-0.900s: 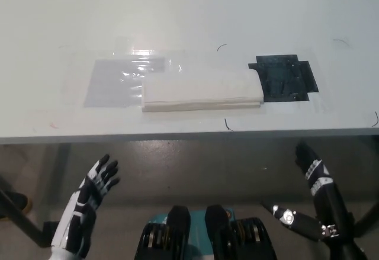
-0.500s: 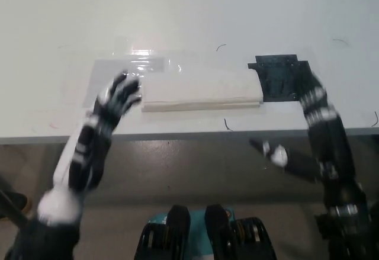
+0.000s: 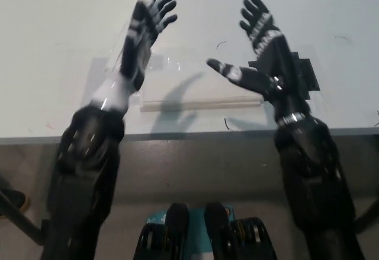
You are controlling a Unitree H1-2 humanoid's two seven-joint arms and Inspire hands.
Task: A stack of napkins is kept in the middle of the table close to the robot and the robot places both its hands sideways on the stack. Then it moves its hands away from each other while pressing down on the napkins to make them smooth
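Both hands have come up fast. A moment ago they were down low under the table edge, and now they are stretched out high over the table. The left hand (image 3: 144,38) is up on the left side, with its fingers spread wide apart and nothing in it. The right hand (image 3: 265,50) is up on the right side, also wide open and holding nothing, with its thumb sticking out toward the middle.

The stack of napkins (image 3: 201,91) sits near the front edge of the white table (image 3: 47,23), right between the two arms. It has not moved. A shiny clear plastic sheet (image 3: 100,73) lies just beside it on the left, and a black patch (image 3: 305,76) lies just beside it on the right, partly hidden by the right arm.

The hands look like they are in the air above the napkins, not touching them yet. I think they must come together in the air over the stack next, so the pressing and smoothing has not started
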